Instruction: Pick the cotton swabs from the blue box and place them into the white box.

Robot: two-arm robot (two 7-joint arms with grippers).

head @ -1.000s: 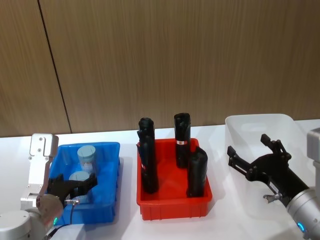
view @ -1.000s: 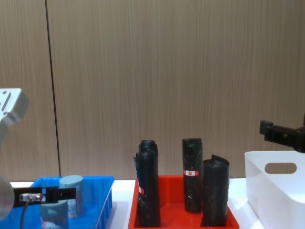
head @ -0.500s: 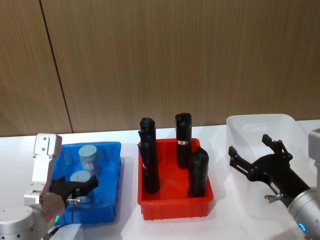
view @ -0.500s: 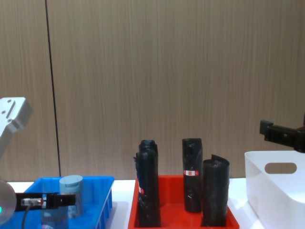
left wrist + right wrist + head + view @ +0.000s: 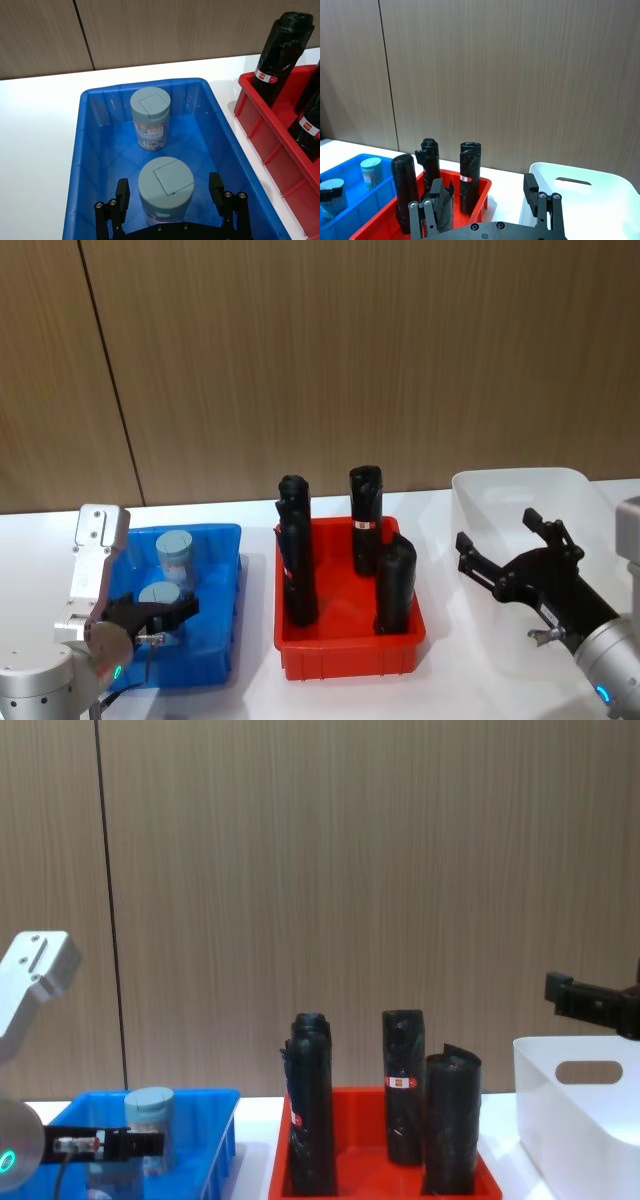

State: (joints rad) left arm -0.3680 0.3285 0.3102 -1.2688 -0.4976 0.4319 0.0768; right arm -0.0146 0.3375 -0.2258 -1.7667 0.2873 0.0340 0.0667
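Observation:
Two cotton swabs jars with dusty-blue lids stand in the blue box (image 5: 226, 533): a far jar (image 5: 175, 552) and a near jar (image 5: 160, 596). My left gripper (image 5: 158, 614) is open and low in the box, its fingers on either side of the near jar (image 5: 166, 186) with small gaps showing. The far jar (image 5: 150, 118) stands free behind it. My right gripper (image 5: 497, 532) hangs open and empty above the near left part of the white box (image 5: 512, 483), at the table's right end. From the chest, one left finger (image 5: 130, 1143) lies beside a jar (image 5: 150, 1113).
A red tray (image 5: 350, 648) holding several upright black rolls (image 5: 363, 518) sits between the blue box and the white box. The white table runs along a wood-panel wall. The white box's handle cutout (image 5: 588, 1072) faces the chest camera.
My left gripper has sunk lower into the blue box around the near jar and stays open. The right arm and both jars have not moved.

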